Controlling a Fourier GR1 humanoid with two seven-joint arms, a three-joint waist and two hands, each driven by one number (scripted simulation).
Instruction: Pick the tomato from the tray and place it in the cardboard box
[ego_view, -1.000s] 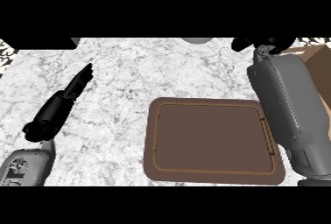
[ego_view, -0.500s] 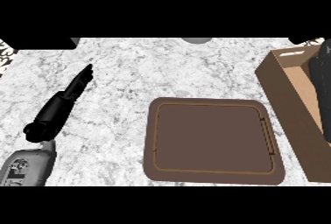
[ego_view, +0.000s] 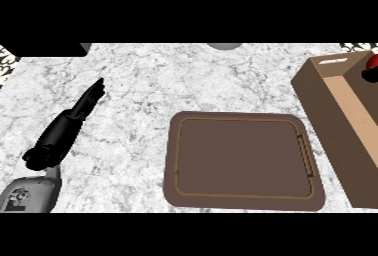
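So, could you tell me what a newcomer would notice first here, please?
The square brown tray lies bare in the middle of the white marble counter. At the right edge stands the open cardboard box with a red round tomato held over it by the right hand. The black left hand rests at the left, fingers straight.

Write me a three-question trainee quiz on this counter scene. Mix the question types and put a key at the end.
1. True or false: the brown tray has a tomato lying on it.
2. Multiple choice: where does the red tomato show? A) on the marble counter B) in the right hand, over the cardboard box C) in the left hand
3. Short answer: how are the fingers of the left hand held, and does it touch the tray?

Key
1. False. The tray's inside shows bare.
2. B. A bit of red shows over the box's open top at the right edge.
3. Straight; it lies well left of the tray, apart from it.
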